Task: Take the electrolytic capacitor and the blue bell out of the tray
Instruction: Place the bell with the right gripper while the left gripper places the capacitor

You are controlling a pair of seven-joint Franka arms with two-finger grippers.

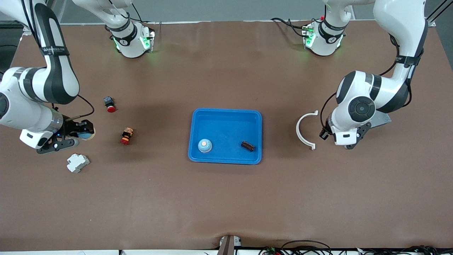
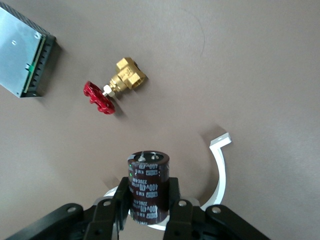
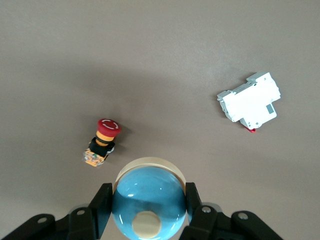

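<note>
Bell (image 1: pixel 205 145), capacitor (image 1: pixel 247 146) in blue tray (image 1: pixel 226 115).

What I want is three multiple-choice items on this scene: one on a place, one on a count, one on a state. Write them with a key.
1. Where does the white half-ring lie?
A. In the tray
B. On the table toward the left arm's end
C. Beside the white breaker

2. How many things lie in the blue tray?
A. None
B. Two
C. Four

3. The right gripper is:
A. Open, holding nothing
B. Shut on a red button
C. Shut on a blue bell

Key: B, the white half-ring lies by the left gripper. B, the blue tray holds a small bell and a dark capacitor. C, the right gripper clamps the blue bell.
</note>
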